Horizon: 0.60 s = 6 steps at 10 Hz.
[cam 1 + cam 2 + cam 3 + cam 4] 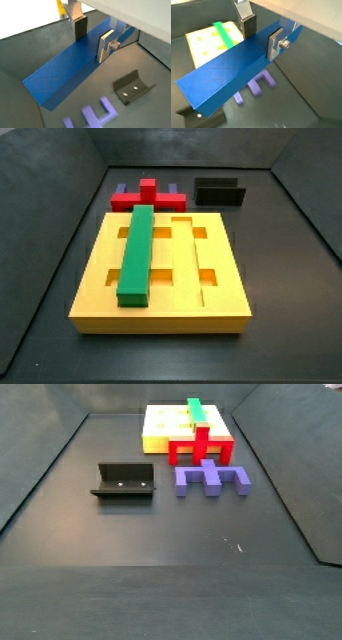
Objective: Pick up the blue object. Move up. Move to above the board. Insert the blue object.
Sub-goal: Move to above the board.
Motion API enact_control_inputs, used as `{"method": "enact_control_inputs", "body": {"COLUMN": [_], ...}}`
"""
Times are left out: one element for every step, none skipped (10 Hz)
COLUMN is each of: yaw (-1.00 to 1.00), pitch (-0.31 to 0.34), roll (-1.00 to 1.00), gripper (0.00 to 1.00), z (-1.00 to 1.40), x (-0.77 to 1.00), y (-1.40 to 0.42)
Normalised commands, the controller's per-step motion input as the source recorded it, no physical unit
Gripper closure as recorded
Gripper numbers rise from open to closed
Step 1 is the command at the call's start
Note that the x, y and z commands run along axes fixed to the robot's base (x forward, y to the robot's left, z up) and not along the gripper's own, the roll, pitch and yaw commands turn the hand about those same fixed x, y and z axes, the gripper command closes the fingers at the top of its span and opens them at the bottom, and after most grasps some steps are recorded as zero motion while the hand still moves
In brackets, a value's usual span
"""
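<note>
1. The blue object [228,75] is a long, plain bar of saturated dark blue with square edges and a faintly hatched top face; both wrist views show it running slantwise across the frame.
2. The gripper [263,33] is clamped across the bar's width near its middle — one silver finger [276,44] lies flat against the bar's near side, the dark-padded finger [248,25] against its far side.
3. In both wrist views the bar hangs clear of the dark floor, held off the ground. Neither side view shows the bar or the gripper.
4. The board [227,293] is a thick yellow-orange slab with long grooves and square cut-outs; a green bar [136,253] lies in one of its grooves.
5. In a wrist view part of the board [204,42] shows beyond the blue bar, well off to its side.
6. A red piece [147,196] sits at the board's end, with a violet-blue piece [211,479] just beside it — the black fixture [123,482] stands apart on the floor.
</note>
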Motion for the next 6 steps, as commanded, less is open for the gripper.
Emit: {"method": "enact_control_inputs", "body": {"yaw": [1.00,1.00,1.00,1.00,1.00,1.00], "pitch": [0.028,0.030,0.032,0.040,0.053,0.065], "roll": [0.01,0.01,0.01,0.02,0.02,0.02], "gripper": [1.00,1.00,1.00,1.00,1.00,1.00], "z": [0.13,0.15,0.15,0.16,0.16,0.16], "x": [0.16,0.15,0.15,0.16,0.18,0.20], "y": [-1.40,-1.40,-1.40,-1.40,-1.40,-1.40]}}
